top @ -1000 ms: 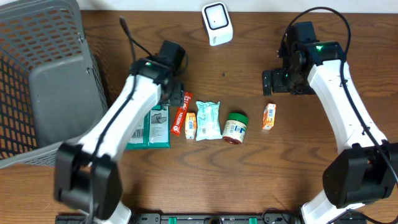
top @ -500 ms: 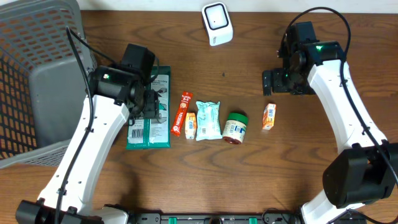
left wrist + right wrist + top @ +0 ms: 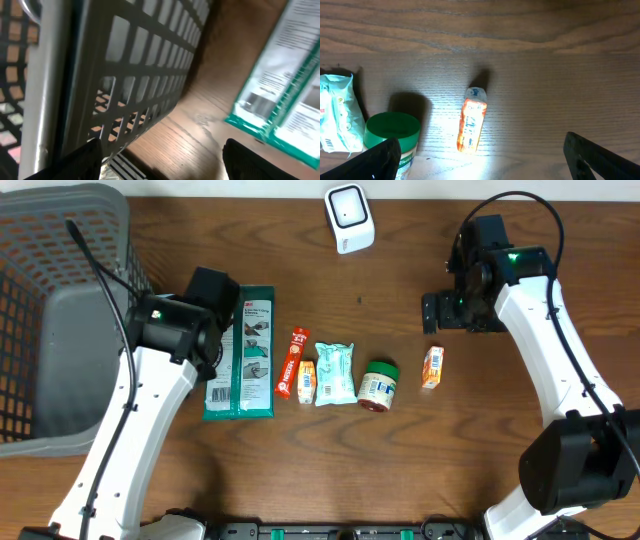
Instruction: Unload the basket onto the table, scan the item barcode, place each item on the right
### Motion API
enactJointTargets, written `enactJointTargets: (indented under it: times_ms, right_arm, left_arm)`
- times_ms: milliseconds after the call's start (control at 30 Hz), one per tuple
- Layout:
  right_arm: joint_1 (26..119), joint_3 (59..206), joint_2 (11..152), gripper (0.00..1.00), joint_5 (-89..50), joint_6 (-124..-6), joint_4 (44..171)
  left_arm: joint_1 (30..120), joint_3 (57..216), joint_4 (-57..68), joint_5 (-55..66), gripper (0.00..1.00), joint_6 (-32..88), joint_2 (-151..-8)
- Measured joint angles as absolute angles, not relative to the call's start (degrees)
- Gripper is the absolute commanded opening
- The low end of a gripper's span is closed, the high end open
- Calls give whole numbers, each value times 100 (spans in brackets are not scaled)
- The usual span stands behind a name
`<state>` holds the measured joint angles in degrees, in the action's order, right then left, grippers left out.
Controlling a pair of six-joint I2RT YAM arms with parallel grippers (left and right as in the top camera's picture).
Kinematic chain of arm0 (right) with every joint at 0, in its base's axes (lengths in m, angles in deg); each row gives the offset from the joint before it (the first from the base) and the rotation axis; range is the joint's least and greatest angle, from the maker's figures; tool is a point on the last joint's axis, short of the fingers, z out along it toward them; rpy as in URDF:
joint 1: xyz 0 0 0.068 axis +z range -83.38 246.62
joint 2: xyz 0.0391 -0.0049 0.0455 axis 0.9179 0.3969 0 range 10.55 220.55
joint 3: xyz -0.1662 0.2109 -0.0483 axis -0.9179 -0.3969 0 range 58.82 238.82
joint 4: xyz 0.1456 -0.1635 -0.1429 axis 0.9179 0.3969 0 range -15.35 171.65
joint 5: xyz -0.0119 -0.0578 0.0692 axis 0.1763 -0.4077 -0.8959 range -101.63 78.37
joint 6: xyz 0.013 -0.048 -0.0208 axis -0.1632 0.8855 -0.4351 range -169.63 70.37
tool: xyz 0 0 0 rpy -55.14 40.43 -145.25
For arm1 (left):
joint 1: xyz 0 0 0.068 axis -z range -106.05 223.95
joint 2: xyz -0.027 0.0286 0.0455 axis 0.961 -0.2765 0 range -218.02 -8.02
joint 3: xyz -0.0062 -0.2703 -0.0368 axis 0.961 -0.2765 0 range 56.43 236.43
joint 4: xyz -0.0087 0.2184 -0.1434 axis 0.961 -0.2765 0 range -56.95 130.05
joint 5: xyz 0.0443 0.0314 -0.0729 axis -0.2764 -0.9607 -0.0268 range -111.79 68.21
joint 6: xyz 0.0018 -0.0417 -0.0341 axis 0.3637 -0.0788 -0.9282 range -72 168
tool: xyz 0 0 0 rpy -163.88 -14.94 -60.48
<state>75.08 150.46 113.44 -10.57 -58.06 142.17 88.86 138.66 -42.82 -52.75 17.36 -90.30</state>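
The left gripper (image 3: 164, 159) has its claw spread wide with nothing between the fingers. In the left wrist view it hangs over bare wood between the grey mesh basket (image 3: 125, 75), which fills the upper left of the frame, and the flat green package (image 3: 282, 85) at the right edge. It is pushing against the basket. From overhead the package (image 3: 243, 355) lies label up at centre left, just right of the left arm's wrist. The basket (image 3: 60, 200) takes up the upper left corner and crowds that arm on its outer side. To the right of the package a row of goods runs across the middle of the table (image 3: 400, 470): a red stick pack (image 3: 291, 362), a small orange packet (image 3: 307, 382) touching a pale teal pouch (image 3: 335, 373), then a green-lidded jar (image 3: 379, 385) and, a little apart, a small orange carton (image 3: 432, 367). The white barcode scanner (image 3: 349, 218) stands at the top centre, well apart from the row, with open wood between them. The right gripper (image 3: 480, 155) is also spread wide and empty, high above the carton (image 3: 471, 119), with the jar (image 3: 392, 132) at lower left of its view.
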Motion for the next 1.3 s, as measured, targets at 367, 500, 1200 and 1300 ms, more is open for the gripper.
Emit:
enactJointTargets:
  times_ms: [367, 500, 1200, 1300]
  right_arm:
    - [7508, 15046, 11344, 99, -1057, -5806, 14217]
    - [7508, 15046, 11344, 99, -1057, -5806, 14217]
    - [7508, 15046, 11344, 99, -1057, -5806, 14215]
    - [7508, 15044, 11344, 99, -1090, -5815, 14027]
  left_arm:
    - [8056, 13545, -3858, -5490, 77, 1129, -9030]
    - [8052, 13545, -3414, -4987, 77, 1236, -9030]
    - [8720, 13543, -2610, -2744, 8, 1992, -9030]
    - [8725, 13543, -2610, -2705, 8, 2018, -9030]
